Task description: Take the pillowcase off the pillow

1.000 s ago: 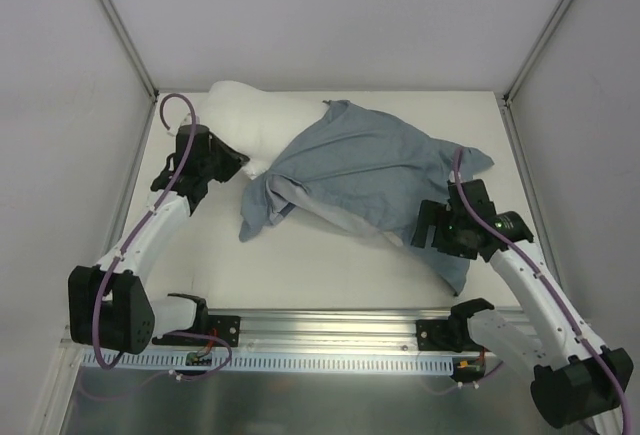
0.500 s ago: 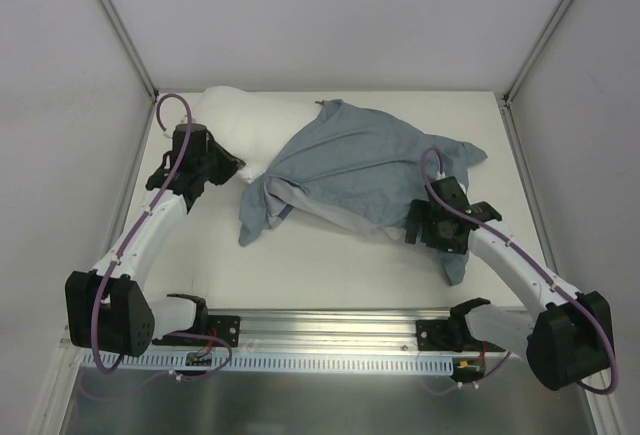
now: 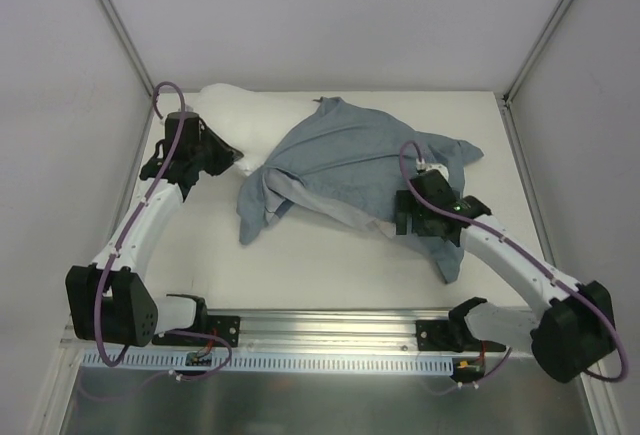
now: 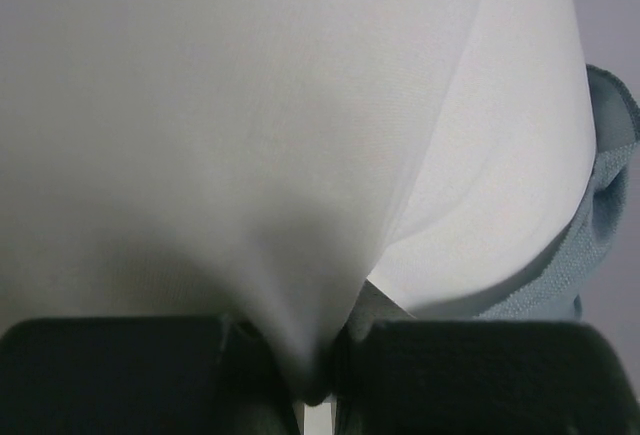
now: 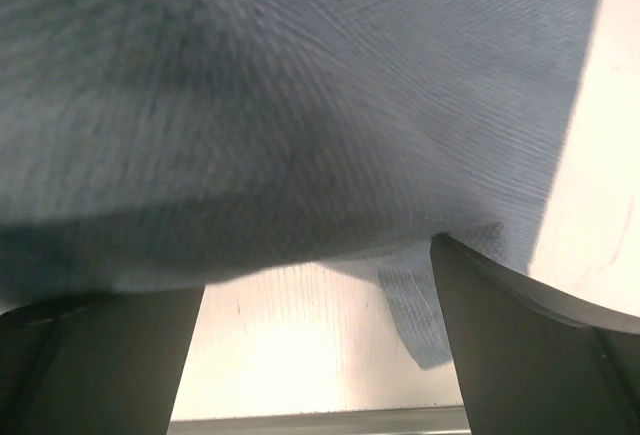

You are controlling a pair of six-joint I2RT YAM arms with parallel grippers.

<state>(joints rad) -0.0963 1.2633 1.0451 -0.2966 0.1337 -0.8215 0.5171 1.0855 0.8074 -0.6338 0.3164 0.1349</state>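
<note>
The white pillow (image 3: 252,115) lies at the far left of the table, its right part under the grey-blue pillowcase (image 3: 360,165). My left gripper (image 3: 236,158) is shut on a pinched fold of the pillow (image 4: 250,135), which fills the left wrist view. A strip of pillowcase (image 4: 603,245) shows at that view's right edge. My right gripper (image 3: 403,217) stands open low over the pillowcase's near right part. In the right wrist view the pillowcase (image 5: 300,105) hangs above the wide-apart fingers (image 5: 530,355), with bare table between them.
The table (image 3: 330,265) is walled by white panels at the back and both sides. A metal rail (image 3: 330,330) with both arm bases runs along the near edge. A tail of the pillowcase hangs toward the near right, beside my right arm.
My right arm has swung left and farther in, over the pillowcase's near right part, and stays open. My left gripper has stayed almost still with the pillow.
</note>
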